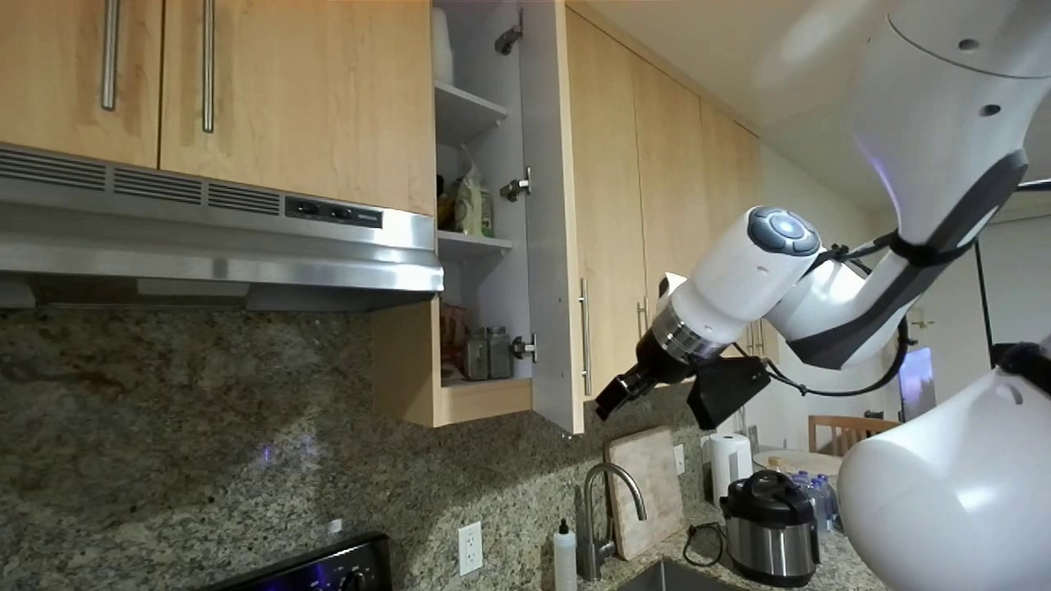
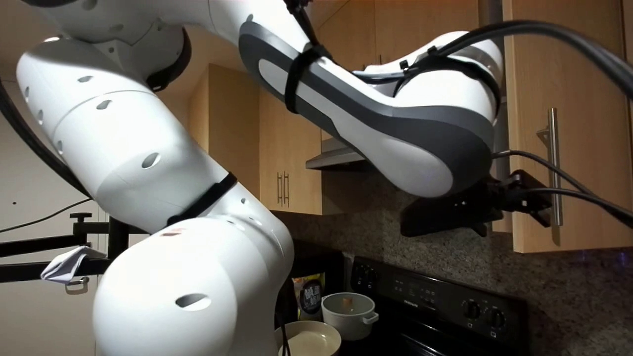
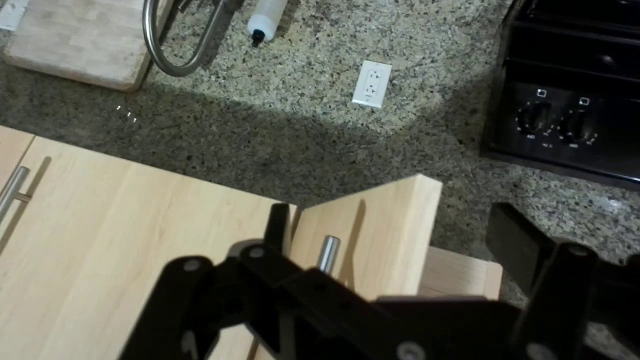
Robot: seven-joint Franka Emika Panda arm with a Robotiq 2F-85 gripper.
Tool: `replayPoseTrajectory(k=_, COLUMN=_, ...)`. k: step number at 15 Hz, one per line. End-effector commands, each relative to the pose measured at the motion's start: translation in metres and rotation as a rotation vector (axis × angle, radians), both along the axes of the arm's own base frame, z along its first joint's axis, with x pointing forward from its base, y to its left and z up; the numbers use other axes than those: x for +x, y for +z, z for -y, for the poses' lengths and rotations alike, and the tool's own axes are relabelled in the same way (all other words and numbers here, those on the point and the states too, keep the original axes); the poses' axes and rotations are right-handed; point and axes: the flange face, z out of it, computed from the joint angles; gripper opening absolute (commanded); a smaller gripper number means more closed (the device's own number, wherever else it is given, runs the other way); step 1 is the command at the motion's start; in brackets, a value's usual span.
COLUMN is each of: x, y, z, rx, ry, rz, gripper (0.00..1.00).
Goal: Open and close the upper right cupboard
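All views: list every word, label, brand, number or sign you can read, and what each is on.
No word, brand or number is legible.
Stove knobs, wrist view: small square sign by each; other marks too small.
Stove panel, exterior view: too small.
Bag: lettering too blurred.
Hood panel: too small.
Reddish arm mark: too blurred.
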Motion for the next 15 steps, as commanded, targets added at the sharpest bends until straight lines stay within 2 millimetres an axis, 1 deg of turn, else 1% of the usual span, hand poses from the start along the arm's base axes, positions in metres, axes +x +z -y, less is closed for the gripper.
replayPoseTrajectory(k=1, x=-0.005, y=0.021, z=-0.038, rx=0.000, ry=-0.025, rz=0.094, gripper=1.00)
replayPoseTrajectory(k=5, x=-0.008, y=0.040, z=-0.072, rx=0.031, ry=-0.057, rz=0.203, gripper=1.00)
replayPoseTrajectory(k=7, x=-0.001, y=0.056, z=-0.085, rx=0.023, ry=-0.072, rz=0.251, gripper=1.00)
replayPoseTrajectory(k=8, x=0.005, y=0.066, z=-0.083, rx=0.017, ry=-0.085, rz=0.270, gripper=1.00)
replayPoseTrajectory(k=11, x=0.021, y=0.098, z=-0.068, rx=-0.007, ry=-0.130, rz=0.313, gripper=1.00)
replayPoseTrajectory(k=13, x=0.030, y=0.114, z=-0.053, rx=-0.023, ry=-0.161, rz=0.327, gripper=1.00)
replayPoseTrajectory(k=15, x=0.040, y=0.124, z=-0.034, rx=-0.032, ry=-0.178, rz=0.321, gripper=1.00)
